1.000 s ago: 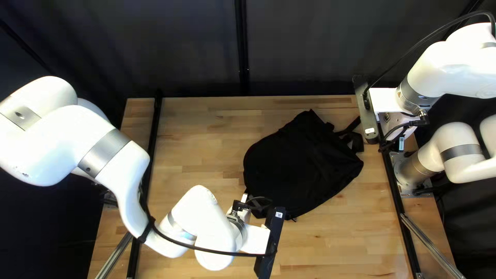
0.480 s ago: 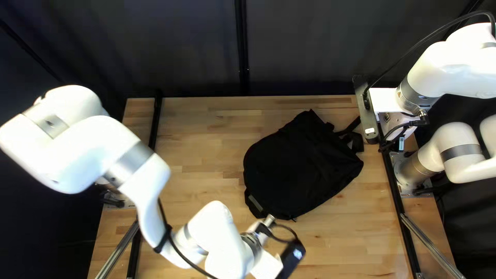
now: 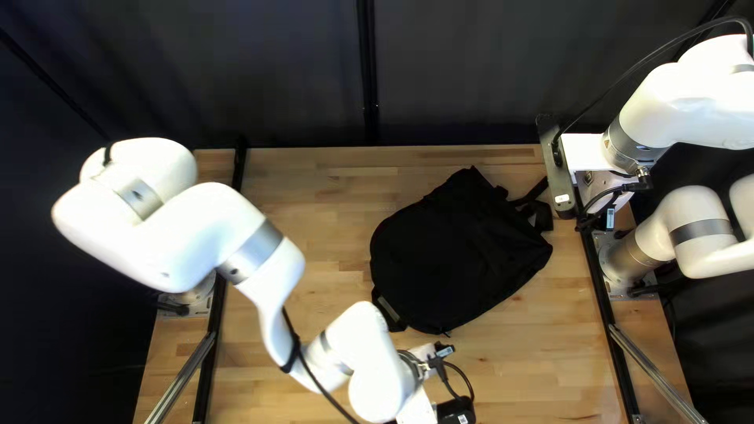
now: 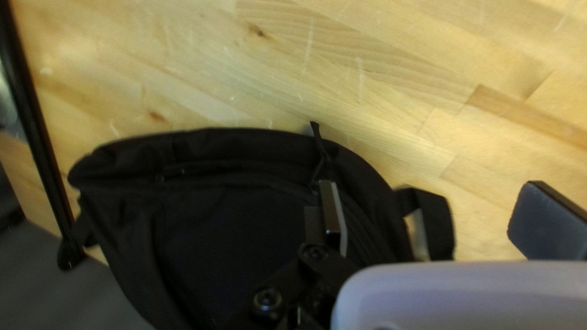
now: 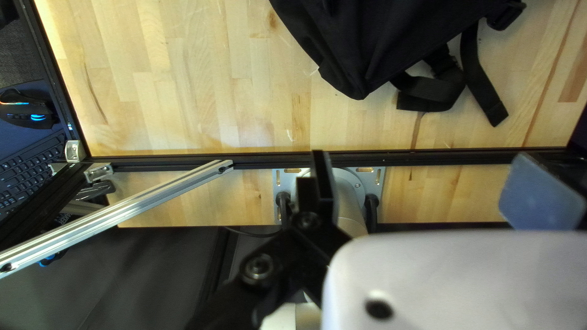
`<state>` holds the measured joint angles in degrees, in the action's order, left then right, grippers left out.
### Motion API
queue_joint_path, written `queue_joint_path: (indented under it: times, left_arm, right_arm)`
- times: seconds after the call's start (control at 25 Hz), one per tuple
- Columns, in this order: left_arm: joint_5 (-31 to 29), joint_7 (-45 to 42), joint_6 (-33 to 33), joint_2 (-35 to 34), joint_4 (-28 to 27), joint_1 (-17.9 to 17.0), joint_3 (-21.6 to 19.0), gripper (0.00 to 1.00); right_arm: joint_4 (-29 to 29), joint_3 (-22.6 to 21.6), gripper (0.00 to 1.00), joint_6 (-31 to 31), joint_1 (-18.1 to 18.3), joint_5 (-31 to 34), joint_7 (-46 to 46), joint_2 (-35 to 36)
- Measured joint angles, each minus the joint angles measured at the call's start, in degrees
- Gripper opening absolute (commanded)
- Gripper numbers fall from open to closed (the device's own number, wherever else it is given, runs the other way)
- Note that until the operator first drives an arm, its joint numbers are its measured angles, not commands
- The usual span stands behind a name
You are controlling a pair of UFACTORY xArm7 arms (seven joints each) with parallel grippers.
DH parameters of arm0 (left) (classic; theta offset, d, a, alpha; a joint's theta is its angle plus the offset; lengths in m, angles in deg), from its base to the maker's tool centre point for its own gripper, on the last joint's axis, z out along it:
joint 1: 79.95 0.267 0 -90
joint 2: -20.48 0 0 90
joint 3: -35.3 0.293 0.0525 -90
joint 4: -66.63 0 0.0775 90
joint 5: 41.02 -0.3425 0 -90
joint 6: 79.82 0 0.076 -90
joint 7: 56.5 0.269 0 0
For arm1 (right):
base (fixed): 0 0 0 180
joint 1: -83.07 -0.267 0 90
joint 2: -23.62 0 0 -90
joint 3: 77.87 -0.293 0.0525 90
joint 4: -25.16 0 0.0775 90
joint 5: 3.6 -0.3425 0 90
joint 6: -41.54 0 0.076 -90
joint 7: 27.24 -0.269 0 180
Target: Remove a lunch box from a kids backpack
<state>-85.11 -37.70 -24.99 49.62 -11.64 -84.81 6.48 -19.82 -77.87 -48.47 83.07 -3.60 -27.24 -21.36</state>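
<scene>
A black backpack (image 3: 459, 251) lies on the table at the centre right of the top left view. My left gripper (image 3: 455, 410) is at that view's near edge, below the backpack. In the left wrist view my left gripper (image 4: 437, 220) stands open, one finger above the backpack (image 4: 232, 226) and the other beyond its side strap, with nothing held. Over the table's right edge hangs my right gripper (image 3: 556, 166). In the right wrist view my right gripper (image 5: 431, 189) is open and empty, with the backpack (image 5: 367, 43) ahead of it. No lunch box is visible.
Black rails (image 3: 609, 330) and metal struts (image 3: 656, 377) run along the wooden table's sides. Loose straps (image 5: 437, 91) lie beside the backpack, toward the right arm. A keyboard (image 5: 30, 165) and a mouse (image 5: 27, 110) sit beyond the frame.
My left arm has swung right and toward the near edge, and its gripper has moved off the backpack's lower edge, uncovering a strap there. The backpack and right arm have not moved.
</scene>
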Motion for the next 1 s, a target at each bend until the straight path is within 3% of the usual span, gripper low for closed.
queue_joint_path:
  times: [0.48,0.84,1.0]
  left_arm:
    - [0.48,16.2,7.08,14.33,-14.67,0.35,1.52,1.0]
    - [-0.96,15.38,14.03,18.38,-21.33,-3.23,4.32,1.0]
    - [-1.13,15.42,17.43,21.51,-27.48,-5.19,5.34,1.0]
  right_arm:
    - [0.0,0.0,1.0,0.0,0.0,0.0,0.0,0.0]
    - [0.0,0.0,1.0,0.0,0.0,0.0,0.0,0.0]
    - [0.0,0.0,1.0,0.0,0.0,0.0,0.0,0.0]
